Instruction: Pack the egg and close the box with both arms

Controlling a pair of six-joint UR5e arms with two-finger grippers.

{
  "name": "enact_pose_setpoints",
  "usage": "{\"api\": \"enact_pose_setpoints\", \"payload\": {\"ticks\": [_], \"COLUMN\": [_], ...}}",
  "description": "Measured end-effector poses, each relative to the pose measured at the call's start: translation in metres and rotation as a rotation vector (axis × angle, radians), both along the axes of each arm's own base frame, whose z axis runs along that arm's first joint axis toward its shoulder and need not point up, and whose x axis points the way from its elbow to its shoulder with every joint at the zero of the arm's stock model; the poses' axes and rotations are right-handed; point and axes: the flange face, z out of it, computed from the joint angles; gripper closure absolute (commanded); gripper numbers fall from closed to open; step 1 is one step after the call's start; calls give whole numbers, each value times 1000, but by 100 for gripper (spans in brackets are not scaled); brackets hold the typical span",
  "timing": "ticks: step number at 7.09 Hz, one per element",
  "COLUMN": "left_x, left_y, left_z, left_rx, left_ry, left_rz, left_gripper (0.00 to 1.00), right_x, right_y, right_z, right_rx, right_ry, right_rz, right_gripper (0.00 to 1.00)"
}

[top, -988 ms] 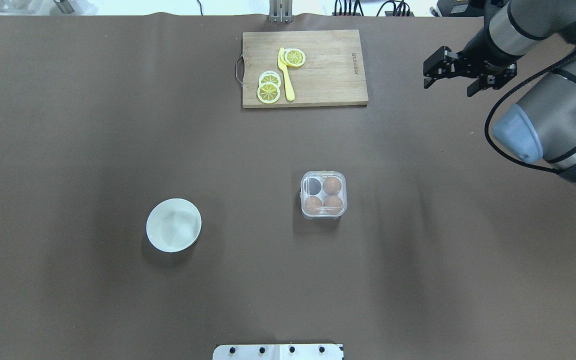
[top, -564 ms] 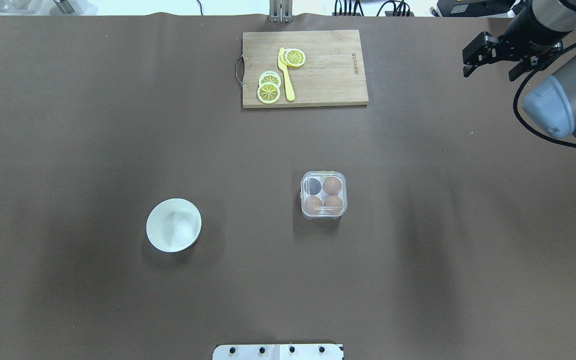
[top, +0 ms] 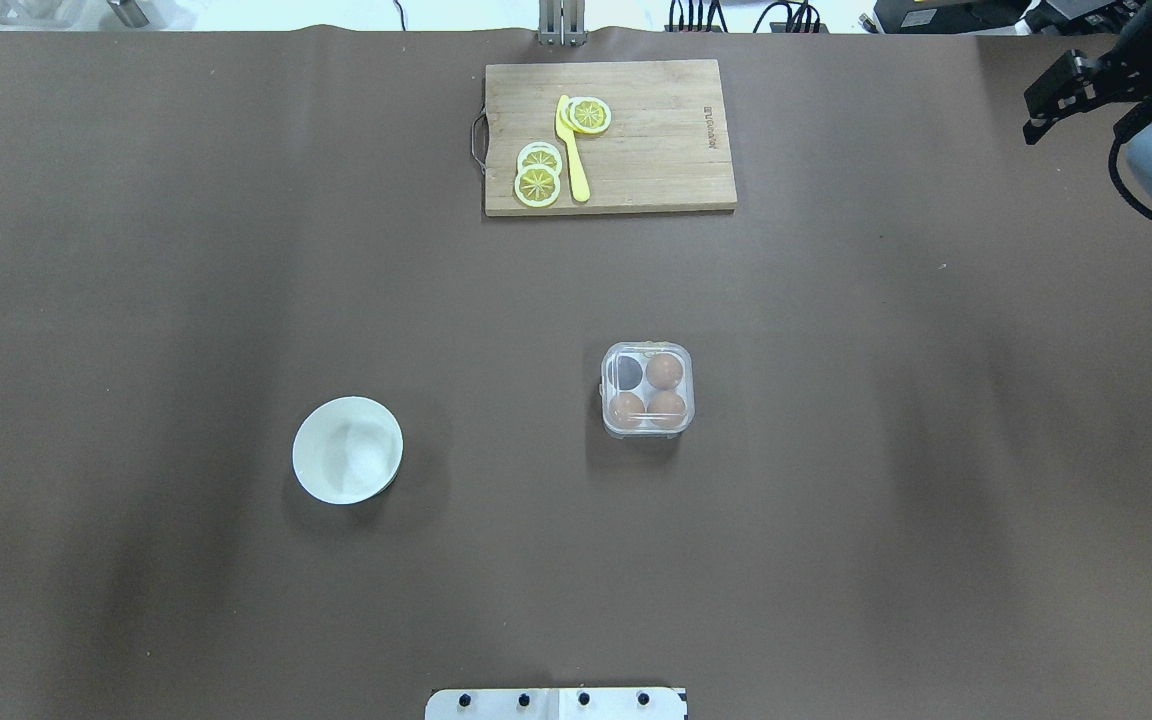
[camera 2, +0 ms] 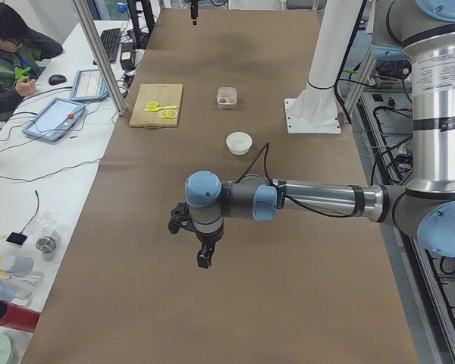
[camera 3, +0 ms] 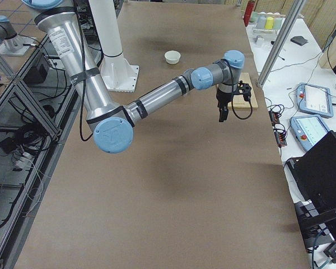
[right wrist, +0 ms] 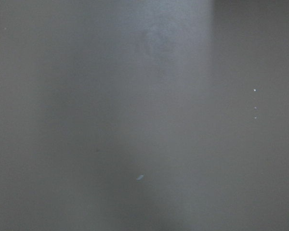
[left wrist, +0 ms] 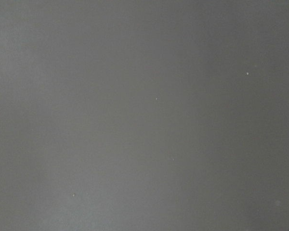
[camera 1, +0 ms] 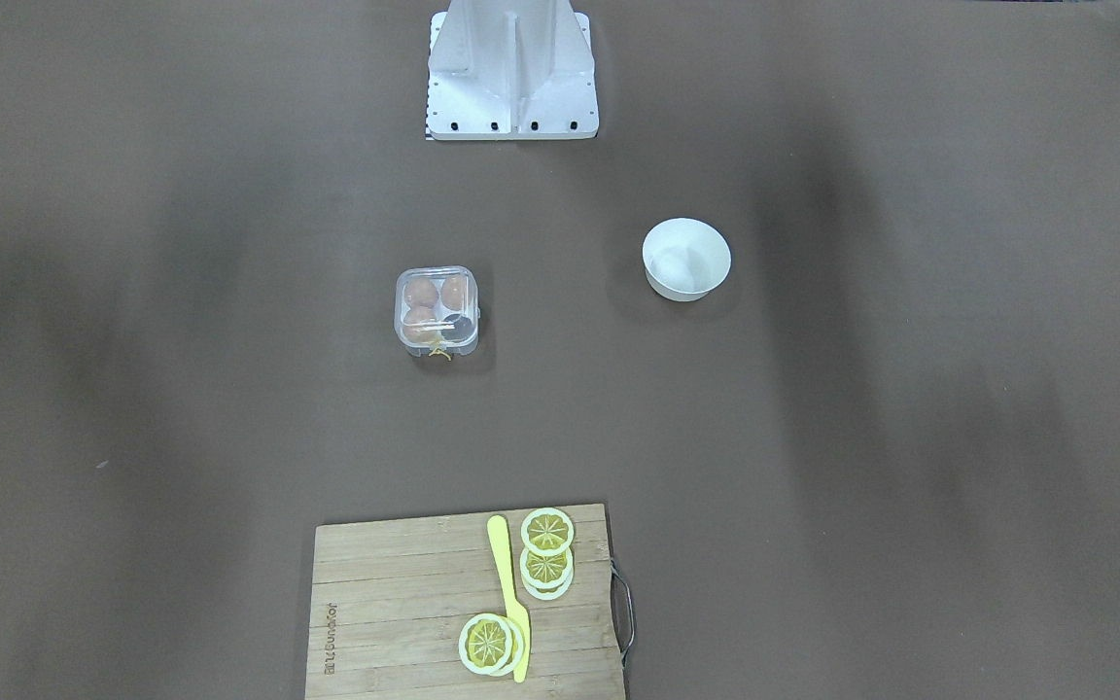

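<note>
The box (top: 648,390) stands mid-table with its clear lid down; it also shows in the front view (camera 1: 437,311). Three brown eggs lie in its cells, one being the egg (top: 664,371) at the far right. The far left cell is empty. A yellow string (camera 1: 438,352) hangs at the box's far side. My right gripper (top: 1074,135) is open and empty, high at the far right corner, well away from the box. My left gripper (camera 2: 191,244) hangs over the table's left end. It shows only in the left side view, open and empty.
A white bowl (top: 347,450) stands left of the box. A wooden cutting board (top: 636,160) with lemon slices (top: 537,183) and a yellow knife (top: 572,150) lies at the far edge. The white robot base (camera 1: 511,68) is at the near edge. Both wrist views show only brown table cover.
My right gripper has moved right and farther away, toward the table's far right corner, still open. The box, eggs and bowl have not moved.
</note>
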Motion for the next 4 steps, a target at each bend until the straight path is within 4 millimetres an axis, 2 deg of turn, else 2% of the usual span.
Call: {"api": "enact_pose_setpoints", "payload": {"ticks": [2,4], "left_x": [-7,-8], "left_y": [6,3], "left_z": [2,-1], "left_rx": [-37,-51], "left_ry": [1,2], "left_rz": [-51,-80], "left_gripper": [2,1], "right_x": [56,108], "right_y": [23,68], "right_z": [69,141], "right_rx": [23,9], "right_ry": [30,55], "right_rz": [-68,-109], "right_gripper": [0,0]}}
